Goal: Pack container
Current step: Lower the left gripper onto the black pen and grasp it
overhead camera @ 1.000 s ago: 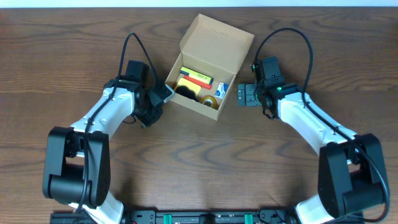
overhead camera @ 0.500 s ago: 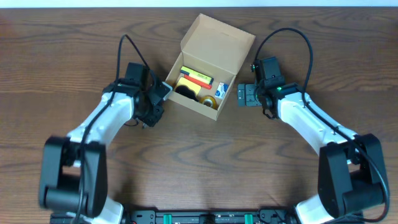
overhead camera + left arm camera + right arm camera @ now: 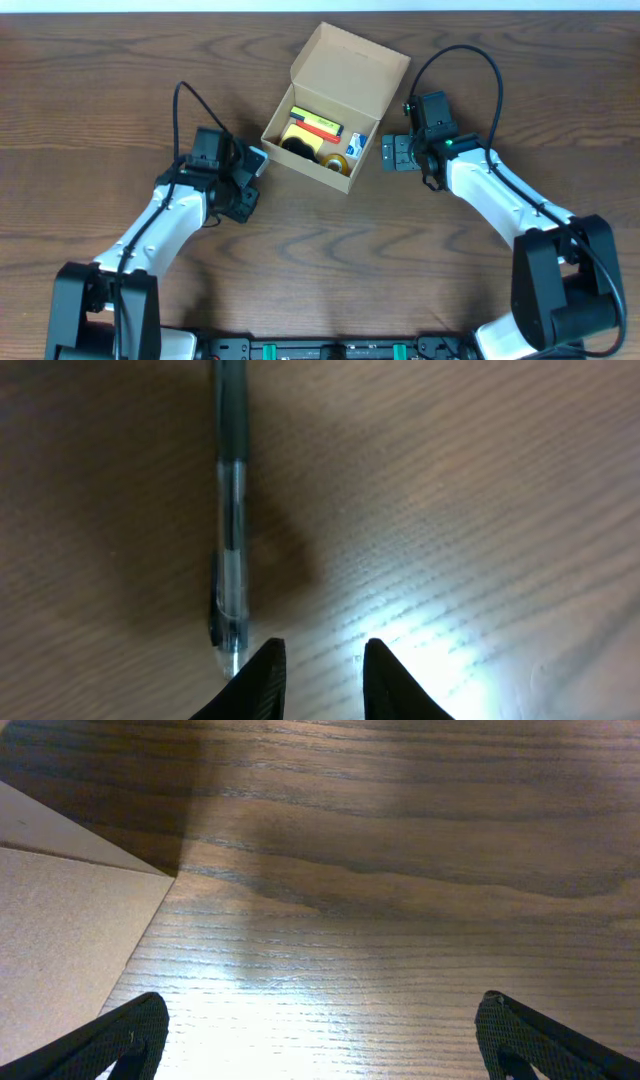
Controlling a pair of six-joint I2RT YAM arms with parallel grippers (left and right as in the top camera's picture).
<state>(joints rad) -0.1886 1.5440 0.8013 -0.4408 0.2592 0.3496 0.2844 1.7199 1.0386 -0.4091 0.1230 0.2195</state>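
While hovering with left fingers [image 3: 318, 665] nearly closed and empty, just beside pen [image 3: 229, 510] on desk [image 3: 480, 480], with right fingers [image 3: 320, 1040] wide apart, empty, near open container [image 3: 348, 68] mid-desk: seemingly fetching pen; next, widen, centre over barrel, close.
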